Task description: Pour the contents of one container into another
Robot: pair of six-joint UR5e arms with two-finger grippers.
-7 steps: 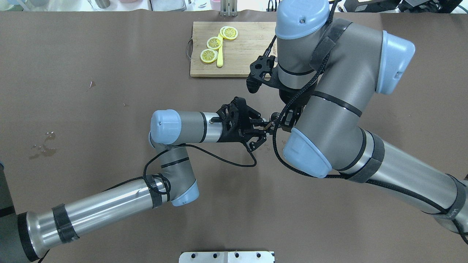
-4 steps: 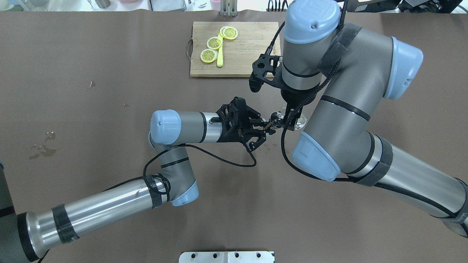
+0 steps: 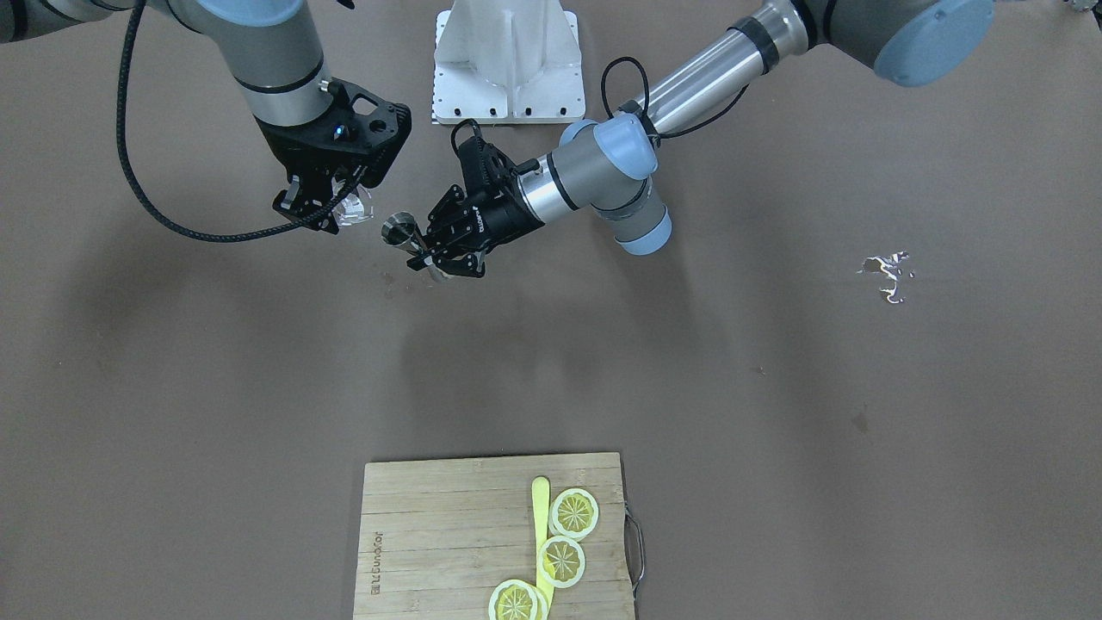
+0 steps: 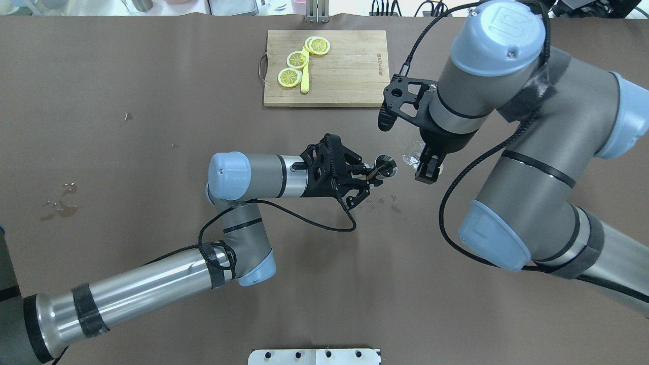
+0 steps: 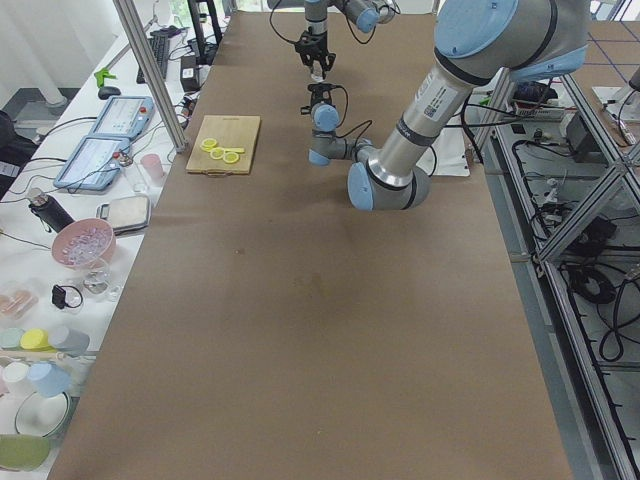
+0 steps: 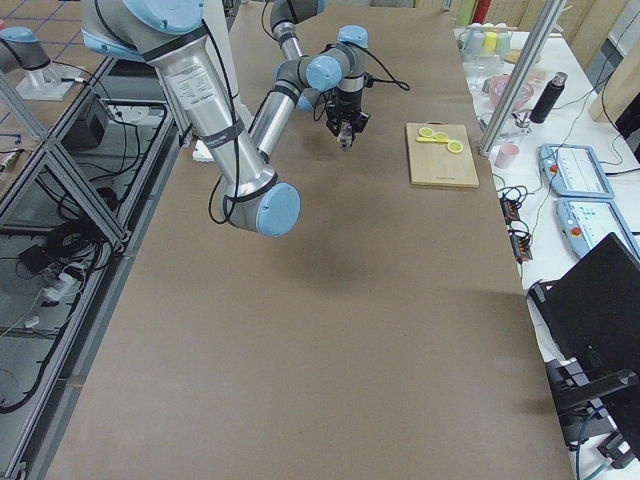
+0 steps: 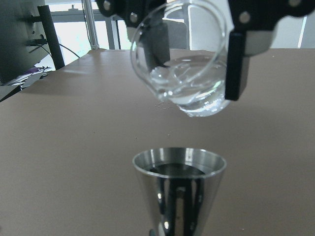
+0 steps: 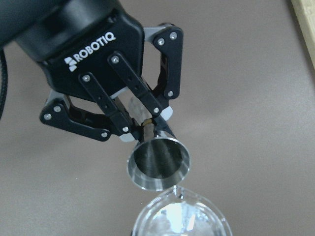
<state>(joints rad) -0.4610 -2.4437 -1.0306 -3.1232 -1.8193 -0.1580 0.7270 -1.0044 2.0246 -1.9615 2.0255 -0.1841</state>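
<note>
Toward the robot from the bamboo cutting board (image 4: 334, 76), off its corner on the robot's right, the left gripper (image 4: 373, 176) is clamped on the narrow waist of a polished steel double-cone measuring cup (image 4: 386, 166), mouth upward. Just past the cup, farther from the board's handle end, the right gripper (image 4: 423, 163) pinches a small clear glass tumbler (image 4: 410, 152) between its fingers. The tumbler hangs tilted, lip toward the steel cup and a little above its rim, not touching it — clear liquid pooled in its lower side. Lemon slices (image 4: 297, 59) and a yellow stick (image 4: 304, 78) lie on the board — small wet spots (image 4: 393, 203) mark the brown table (image 4: 152, 126) robot-side of the cup.
</note>
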